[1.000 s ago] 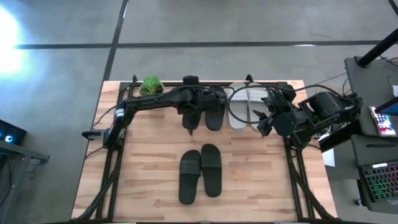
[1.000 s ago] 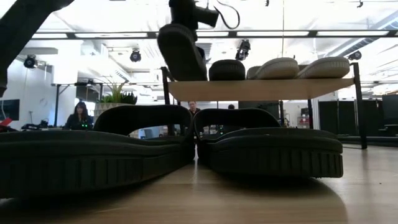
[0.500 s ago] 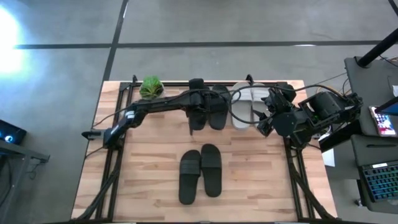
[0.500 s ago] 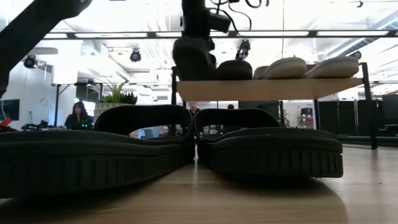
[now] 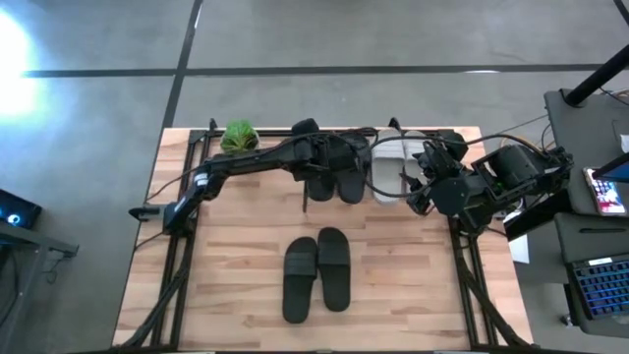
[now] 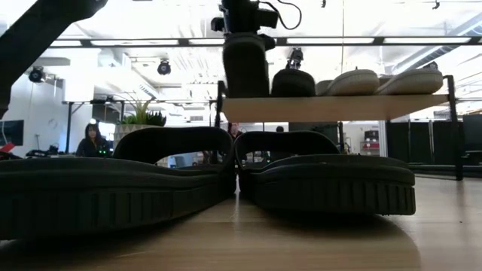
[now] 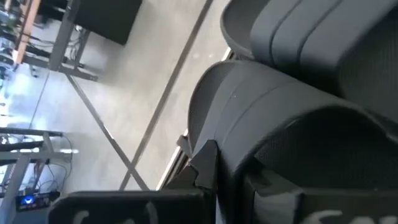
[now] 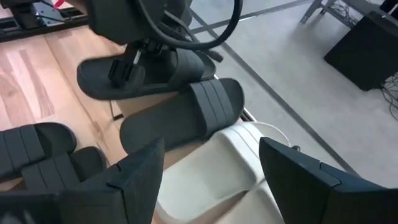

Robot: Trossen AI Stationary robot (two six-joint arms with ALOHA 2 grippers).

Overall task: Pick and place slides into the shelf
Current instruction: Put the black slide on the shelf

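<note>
My left gripper [image 5: 313,169] reaches out over the left end of the shelf [image 6: 339,108] at the table's far edge, shut on a black slide [image 6: 245,64]. One black slide [image 6: 292,81] and the light grey pair [image 6: 376,81] lie soles down on the shelf's board. The other black pair [image 5: 316,275] lies soles down on the table's middle, toward the near edge. My right gripper [image 8: 211,186] is open and hovers by the shelf's right end, above the grey slides [image 8: 211,168], touching nothing. My left gripper holds the black slide behind its strap [image 8: 140,78], pinched between the two fingers [image 8: 130,62], which come from above, slanting down. The slide stands steeply tilted in the low view, its lower end [image 6: 245,92] at the shelf board's left end; I cannot tell whether it rests there.
A small green plant [image 5: 239,136] stands at the far edge, left of the shelf. Bare tabletop [image 5: 236,265] lies left and right of the black pair. Beyond the table are a desk with a keyboard on the right and a seated person [image 6: 93,139] in the room.
My left gripper has carried the black slide toward the table's far edge and right, onto the shelf's left end, and the slide has come from a slant to nearly upright. The shelf with its slides has shifted a little toward the table's right.
</note>
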